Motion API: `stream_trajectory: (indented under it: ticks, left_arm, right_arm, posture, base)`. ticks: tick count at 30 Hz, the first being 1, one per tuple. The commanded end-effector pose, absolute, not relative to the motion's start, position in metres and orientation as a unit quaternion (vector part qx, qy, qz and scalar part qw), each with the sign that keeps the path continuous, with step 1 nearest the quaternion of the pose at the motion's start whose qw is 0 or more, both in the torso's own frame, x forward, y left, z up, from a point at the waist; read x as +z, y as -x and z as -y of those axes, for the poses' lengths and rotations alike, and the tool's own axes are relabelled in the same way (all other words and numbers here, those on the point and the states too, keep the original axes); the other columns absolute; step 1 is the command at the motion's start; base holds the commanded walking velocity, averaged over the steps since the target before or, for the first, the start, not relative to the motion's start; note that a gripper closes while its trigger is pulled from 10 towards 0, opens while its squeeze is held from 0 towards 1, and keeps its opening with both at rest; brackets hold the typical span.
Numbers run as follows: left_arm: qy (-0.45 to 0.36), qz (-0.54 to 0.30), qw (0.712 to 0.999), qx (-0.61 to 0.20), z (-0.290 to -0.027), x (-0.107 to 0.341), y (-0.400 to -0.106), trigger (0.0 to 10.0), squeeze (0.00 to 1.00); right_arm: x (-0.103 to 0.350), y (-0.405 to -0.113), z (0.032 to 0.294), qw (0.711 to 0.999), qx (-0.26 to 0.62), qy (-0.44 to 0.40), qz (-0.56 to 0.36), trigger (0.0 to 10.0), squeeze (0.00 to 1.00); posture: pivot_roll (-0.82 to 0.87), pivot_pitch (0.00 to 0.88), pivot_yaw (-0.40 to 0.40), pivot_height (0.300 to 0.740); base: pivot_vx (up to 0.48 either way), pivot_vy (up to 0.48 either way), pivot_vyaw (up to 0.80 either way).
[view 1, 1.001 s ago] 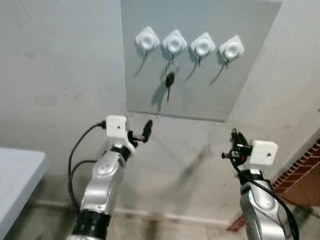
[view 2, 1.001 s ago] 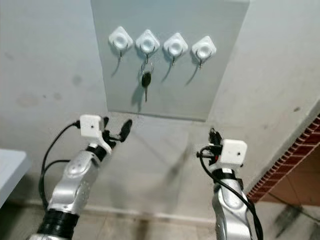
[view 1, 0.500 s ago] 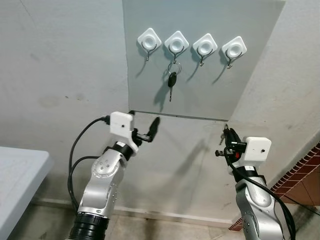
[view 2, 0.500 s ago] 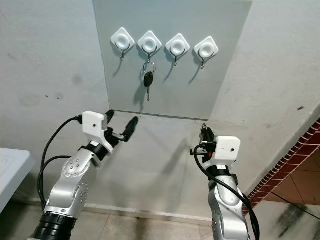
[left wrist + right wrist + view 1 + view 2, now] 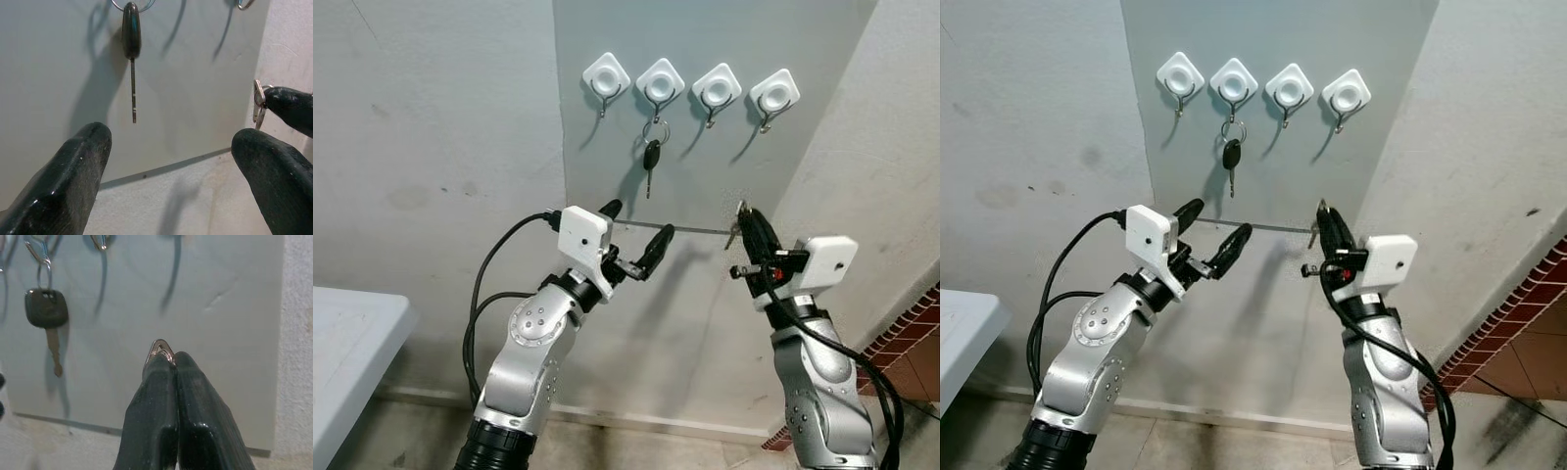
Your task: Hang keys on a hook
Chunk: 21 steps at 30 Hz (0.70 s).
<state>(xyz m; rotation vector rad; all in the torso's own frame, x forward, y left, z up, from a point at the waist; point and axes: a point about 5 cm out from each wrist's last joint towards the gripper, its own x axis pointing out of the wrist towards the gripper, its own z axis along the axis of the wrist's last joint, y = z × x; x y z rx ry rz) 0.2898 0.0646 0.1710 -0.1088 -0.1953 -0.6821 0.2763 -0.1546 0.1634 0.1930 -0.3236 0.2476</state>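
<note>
Right gripper (image 5: 745, 217): was raised before the lower edge of the grey panel (image 5: 705, 147), its two black fingers pressed together on a small metal key ring (image 5: 160, 348) that poked out at their tips.
Left gripper (image 5: 636, 235): was lifted beside it, fingers spread apart with nothing between them, pointing toward the panel.
Black key (image 5: 649, 162): hung on its ring from the second hook (image 5: 659, 83) counted from the robot's left, blade pointing down, above and between the two grippers.
Other hooks: three more white diamond hooks, the first (image 5: 605, 77), third (image 5: 716, 85) and fourth (image 5: 773, 95), were in the same row, each bare.
Wall (image 5: 431, 147): pale plaster behind the panel.
Grey table edge (image 5: 352, 338): was at the robot's far left.
</note>
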Motion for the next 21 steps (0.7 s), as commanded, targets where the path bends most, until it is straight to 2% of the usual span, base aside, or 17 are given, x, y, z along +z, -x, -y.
stream_trajectory:
  ticks: [1, 12, 21]
  left_arm:
    - [0.049, 0.115, 0.932, -0.339, -0.064, 0.184, -0.291, 10.0, 0.00]
    - [0.054, 0.143, 0.933, -0.324, -0.085, 0.204, -0.294, 10.0, 0.00]
    - [0.059, 0.154, 0.928, -0.335, -0.080, 0.213, -0.287, 10.0, 0.00]
  right_arm:
    - [0.176, -0.276, 0.154, 0.969, 0.138, -0.094, 0.179, 10.0, 0.00]
    - [0.188, -0.282, 0.136, 0.955, 0.212, -0.108, 0.176, 10.0, 0.00]
    - [0.201, -0.290, 0.117, 0.937, 0.271, -0.123, 0.182, 10.0, 0.00]
  posture:
    - [-0.02, 0.000, -0.036, 0.740]
    - [0.00, 0.000, -0.051, 0.740]
    - [0.03, 0.002, -0.075, 0.740]
  base:
    - [0.000, 0.000, 0.00]
    - [0.000, 0.000, 0.00]
    - [0.000, 0.000, 0.00]
